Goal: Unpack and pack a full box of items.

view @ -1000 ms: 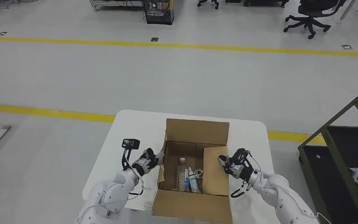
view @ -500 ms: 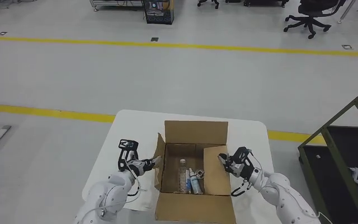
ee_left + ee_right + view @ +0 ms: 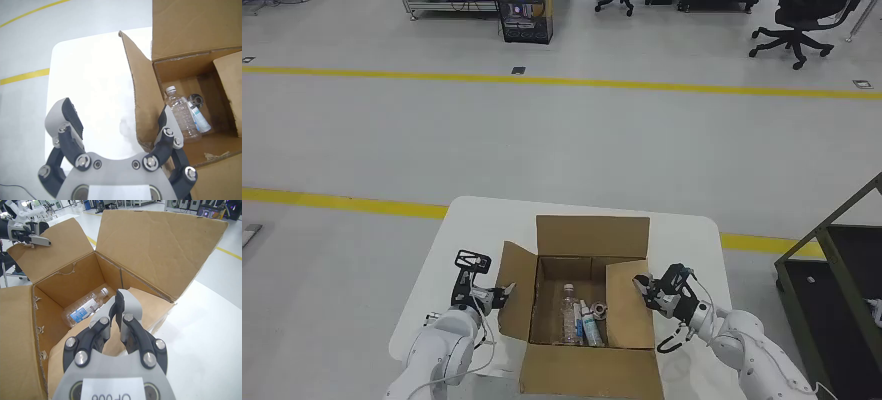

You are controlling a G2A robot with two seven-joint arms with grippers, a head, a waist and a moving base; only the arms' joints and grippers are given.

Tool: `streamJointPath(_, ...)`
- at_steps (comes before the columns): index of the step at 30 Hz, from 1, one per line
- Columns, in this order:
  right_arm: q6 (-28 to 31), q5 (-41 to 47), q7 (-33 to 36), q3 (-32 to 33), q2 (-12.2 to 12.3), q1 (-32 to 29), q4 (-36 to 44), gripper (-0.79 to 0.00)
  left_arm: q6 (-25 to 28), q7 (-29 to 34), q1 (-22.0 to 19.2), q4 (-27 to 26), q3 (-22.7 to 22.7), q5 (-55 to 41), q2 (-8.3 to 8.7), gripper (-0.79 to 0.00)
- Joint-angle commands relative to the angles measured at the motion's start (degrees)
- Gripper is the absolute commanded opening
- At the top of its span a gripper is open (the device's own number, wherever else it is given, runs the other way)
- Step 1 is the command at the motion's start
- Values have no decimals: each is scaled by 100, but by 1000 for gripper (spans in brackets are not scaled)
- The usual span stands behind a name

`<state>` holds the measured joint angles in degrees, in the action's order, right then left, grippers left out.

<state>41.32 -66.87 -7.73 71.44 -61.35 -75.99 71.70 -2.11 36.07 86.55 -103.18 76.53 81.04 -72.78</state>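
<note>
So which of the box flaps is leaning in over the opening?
The right flap, beside the right gripper: it tilts inward over the opening, while the other three are folded back clear.

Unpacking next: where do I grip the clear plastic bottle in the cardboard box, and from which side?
Grip the clear plastic bottle mid-body from above with the open left gripper: it lies flat, and the right cardboard flap partly covers the other side.
</note>
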Motion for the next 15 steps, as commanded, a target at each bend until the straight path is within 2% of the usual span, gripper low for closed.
streamJointPath(1,-1,13,1,6,1,-7,-5,-785,-26,48,4,31,-5,181,6,0)
streamJointPath(15,-41,19,8,24,2,-34,-34,-785,-206,-5,-101,686,-208,495,-32,0)
